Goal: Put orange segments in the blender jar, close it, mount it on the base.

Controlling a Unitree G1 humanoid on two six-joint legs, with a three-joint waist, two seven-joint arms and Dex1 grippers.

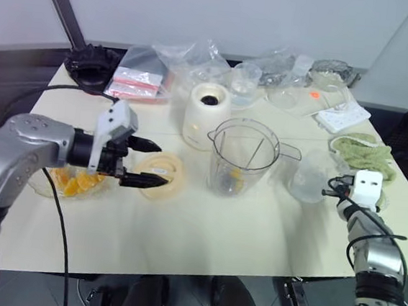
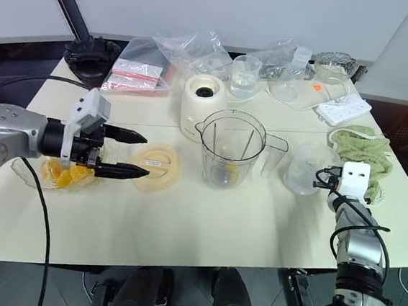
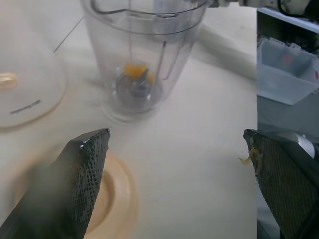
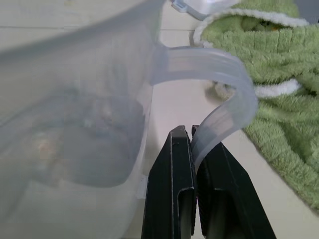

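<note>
Two open jaws of the left gripper (image 1: 149,163) hang beside the orange segments (image 1: 77,183); right gripper (image 4: 194,149) apparently pinches a clear handle (image 4: 219,94).

A cream table (image 1: 202,247) stands before a pale wall (image 1: 224,14); dark floor (image 1: 8,80) beside it.

blender jar (image 1: 242,157) before the base (image 1: 207,114), lid (image 1: 160,175) left.

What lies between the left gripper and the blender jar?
The flat cream lid lies on the table under and just past the open left gripper; beyond it, bare tabletop runs to the blender jar. The right eye view shows this best.
</note>
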